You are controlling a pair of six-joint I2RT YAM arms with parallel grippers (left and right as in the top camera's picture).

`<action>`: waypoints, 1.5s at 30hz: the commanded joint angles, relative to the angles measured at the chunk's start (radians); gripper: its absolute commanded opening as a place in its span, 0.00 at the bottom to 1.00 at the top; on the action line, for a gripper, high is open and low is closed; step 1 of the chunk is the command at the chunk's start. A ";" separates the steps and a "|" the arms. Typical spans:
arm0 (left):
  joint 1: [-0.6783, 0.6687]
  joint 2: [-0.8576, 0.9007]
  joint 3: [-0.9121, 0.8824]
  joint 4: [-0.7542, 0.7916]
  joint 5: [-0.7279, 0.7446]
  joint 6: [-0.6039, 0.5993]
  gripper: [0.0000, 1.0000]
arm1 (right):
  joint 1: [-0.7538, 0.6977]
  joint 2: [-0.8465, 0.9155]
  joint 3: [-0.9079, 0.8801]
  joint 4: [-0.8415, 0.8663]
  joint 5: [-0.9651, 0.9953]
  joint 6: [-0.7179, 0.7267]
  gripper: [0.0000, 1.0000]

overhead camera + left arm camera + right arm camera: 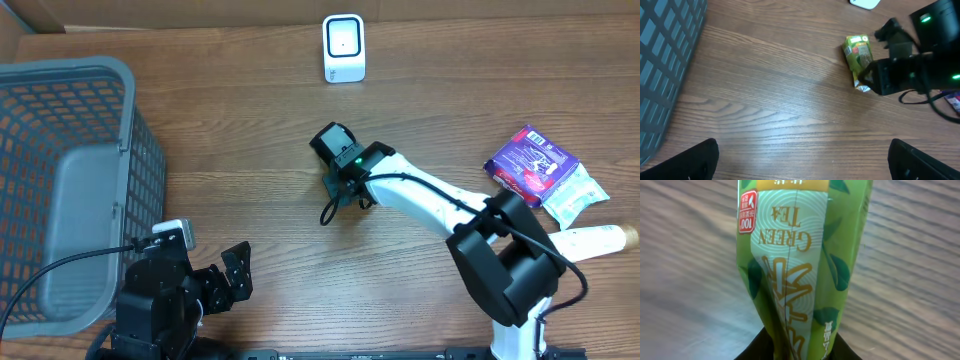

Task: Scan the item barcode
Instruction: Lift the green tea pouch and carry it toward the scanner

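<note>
The item is a green tea packet [800,265], lying on the wooden table [765,100]. In the left wrist view the green tea packet [859,54] has its near end inside my right gripper [875,77]. Both dark fingers press its sides, so my right gripper [800,352] is shut on it. From overhead my right gripper [335,150] hides the packet. The white barcode scanner [343,48] stands at the table's far edge, apart from the packet. My left gripper [235,275] sits near the front left, open and empty, its fingers [690,160] spread wide.
A grey mesh basket [60,190] fills the left side. At the right lie a purple packet [530,162], a pale wrapped packet [578,195] and a white tube [595,240]. A black cable [327,212] hangs from the right wrist.
</note>
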 commanded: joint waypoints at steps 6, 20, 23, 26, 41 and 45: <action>0.000 -0.006 0.001 0.001 -0.013 0.002 1.00 | -0.162 -0.173 0.033 -0.011 -0.507 -0.035 0.16; 0.000 -0.006 0.001 0.001 -0.013 0.002 1.00 | -0.436 -0.206 0.033 -0.072 -1.402 -0.402 0.16; 0.000 -0.006 0.001 0.001 -0.013 0.002 1.00 | -0.444 -0.206 0.033 -0.056 -1.488 -0.402 0.16; 0.000 -0.006 0.001 0.001 -0.013 0.002 0.99 | -0.449 -0.206 0.033 -0.020 -1.612 -0.401 0.16; 0.000 -0.006 0.001 0.001 -0.013 0.002 1.00 | -0.460 -0.215 0.034 0.274 -1.666 -0.051 0.09; 0.000 -0.006 0.001 0.001 -0.013 0.002 1.00 | -0.460 -0.219 0.034 0.407 -1.630 0.126 0.07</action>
